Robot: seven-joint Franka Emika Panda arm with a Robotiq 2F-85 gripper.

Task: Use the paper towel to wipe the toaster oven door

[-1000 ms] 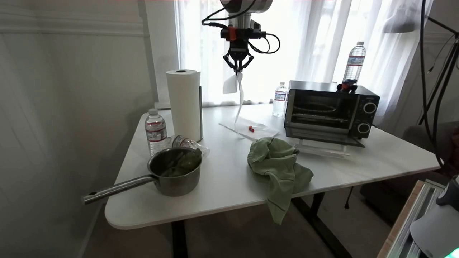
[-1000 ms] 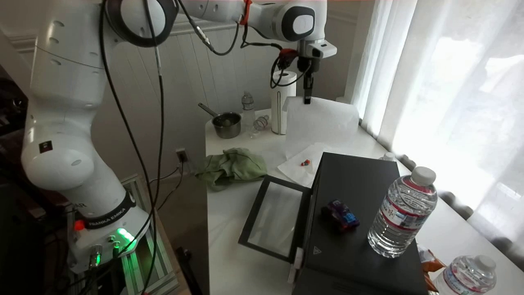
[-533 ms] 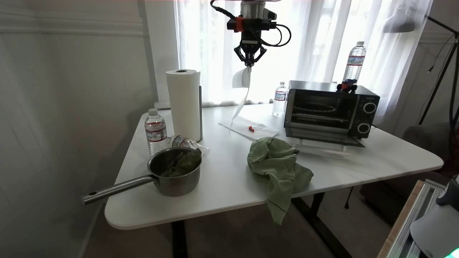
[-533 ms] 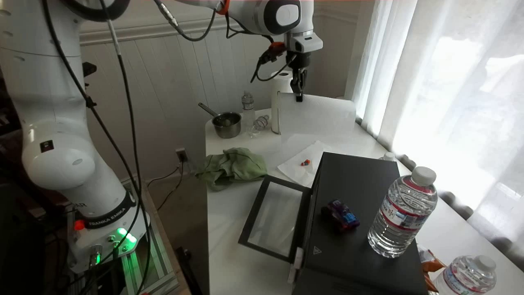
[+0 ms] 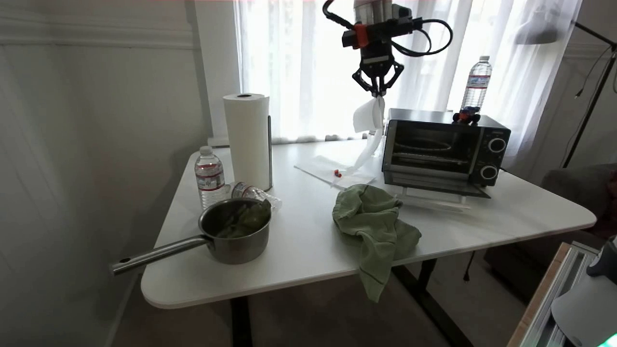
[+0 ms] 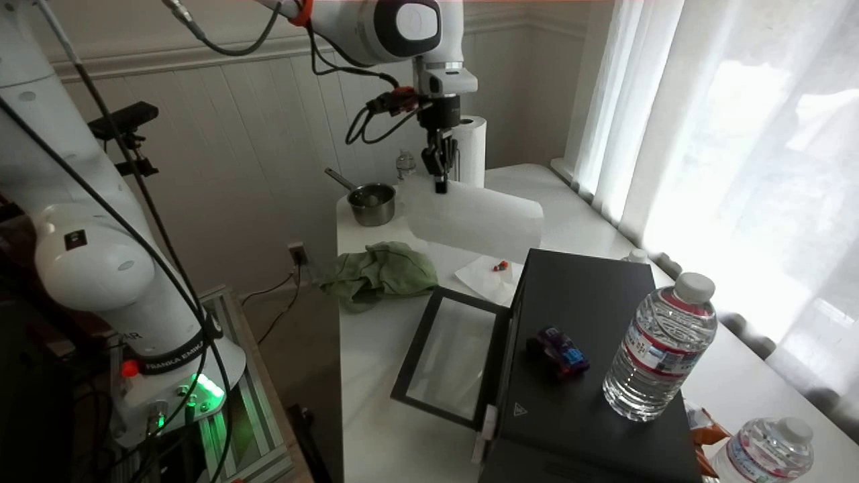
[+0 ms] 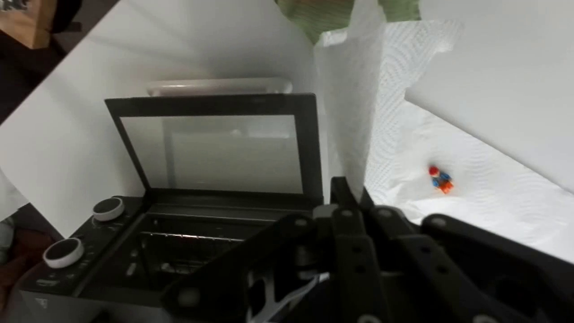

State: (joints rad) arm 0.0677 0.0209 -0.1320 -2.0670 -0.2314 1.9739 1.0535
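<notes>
my gripper [image 5: 378, 94] hangs well above the white table [image 5: 299, 231], its 2 fingers [image 7: 341, 193] pinching the upper edge of a paper towel [image 6: 473, 218]; the sheet droops below in a loose curve, and i cannot tell whether its lower end touches anything. the toaster oven [image 6: 577, 416] stands close by, its door [image 7: 215, 152] folded down and open. in the wrist view the towel hangs just beside that door, not over it. a separate paper sheet [image 7: 484, 197] lies on the table with a small toy figure [image 7: 440, 179] on it, and a crumpled green cloth [image 5: 368, 212] lies nearby. i take the step in hand to be bringing the towel over the door; i see no wiping yet. to do it well, i should travel high until the dangling end passes the figure and the cloth, so that it drags neither along. then i should centre over the door and lower slowly, letting the paper bunch under the fingertips, since 1 thin layer probably pads them poorly. pressure should be light, as the open door may flex. short strokes across its width, working outward to the handle [image 7: 219, 85], should leave the paper trailing and steer me clear of the water bottle [image 6: 661, 349] on the oven.
</notes>
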